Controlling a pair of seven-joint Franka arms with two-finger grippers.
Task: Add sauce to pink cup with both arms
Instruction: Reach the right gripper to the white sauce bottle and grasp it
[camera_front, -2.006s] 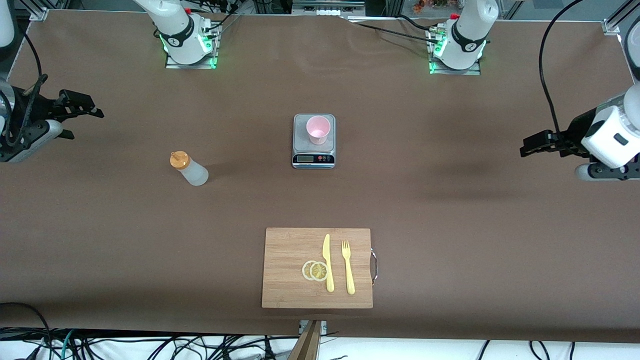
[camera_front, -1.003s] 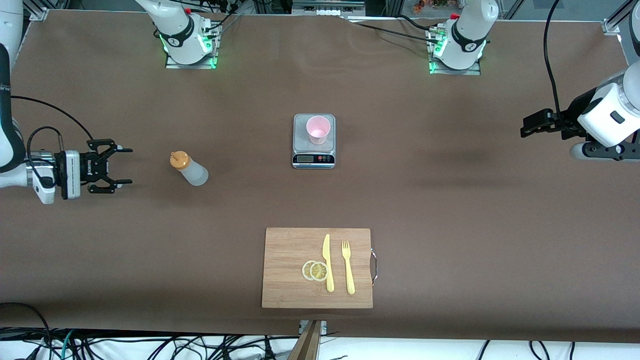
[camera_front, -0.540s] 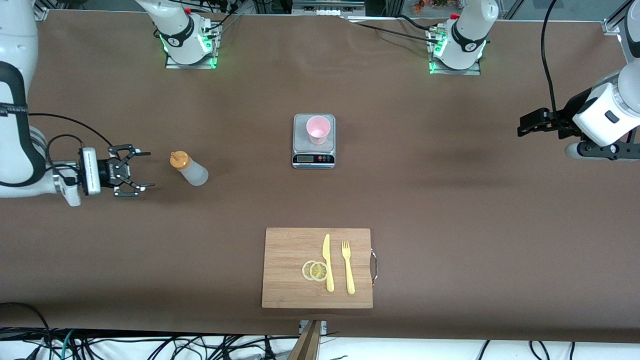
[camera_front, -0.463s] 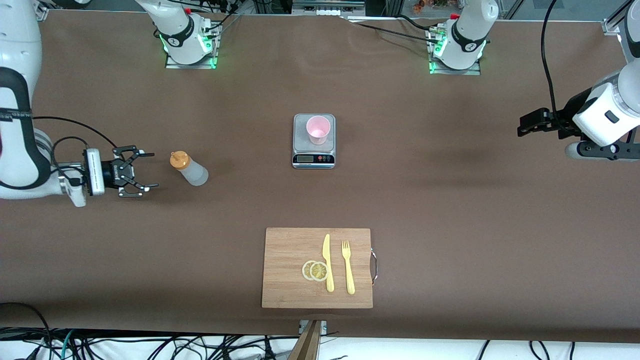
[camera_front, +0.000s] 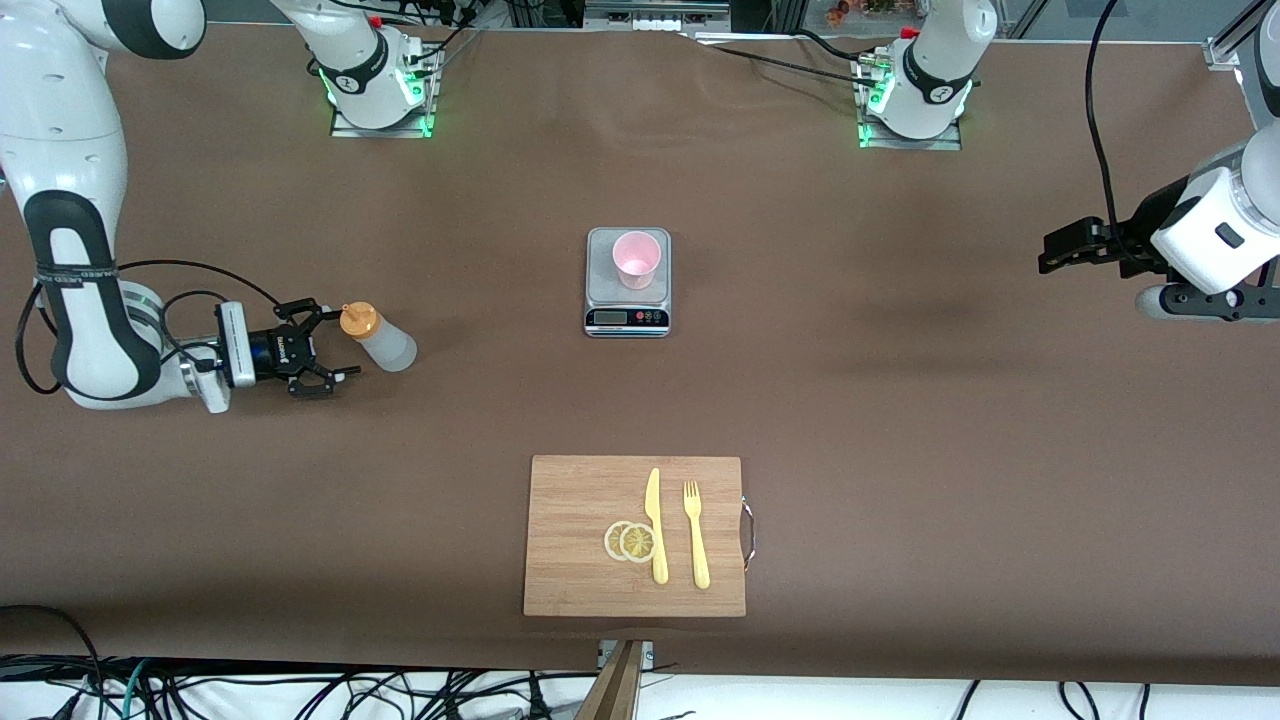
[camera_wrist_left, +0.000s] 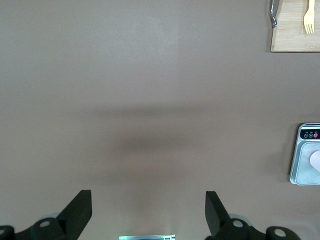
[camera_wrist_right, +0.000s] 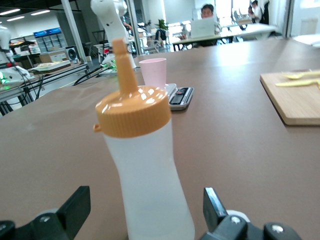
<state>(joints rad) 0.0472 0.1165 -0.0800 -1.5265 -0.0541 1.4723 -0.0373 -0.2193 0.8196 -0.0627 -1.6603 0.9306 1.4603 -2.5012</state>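
Note:
The sauce bottle (camera_front: 385, 343), whitish with an orange nozzle cap (camera_wrist_right: 132, 111), stands upright on the table toward the right arm's end. My right gripper (camera_front: 335, 345) is low beside it and open. In the right wrist view the bottle (camera_wrist_right: 147, 170) fills the gap ahead of the right gripper (camera_wrist_right: 145, 202), touching neither finger. The pink cup (camera_front: 636, 258) stands on a small kitchen scale (camera_front: 627, 300) mid-table. My left gripper (camera_front: 1048, 258) hangs open over bare table at the left arm's end; nothing lies between its fingers (camera_wrist_left: 80, 210).
A wooden cutting board (camera_front: 580, 540) lies nearer the front camera than the scale, carrying lemon slices (camera_front: 630, 541), a yellow knife (camera_front: 655, 525) and a yellow fork (camera_front: 696, 535). The two arm bases stand at the table's back edge.
My right arm has swept in low across the table, bringing its open gripper up to the sauce bottle. The left arm has barely shifted.

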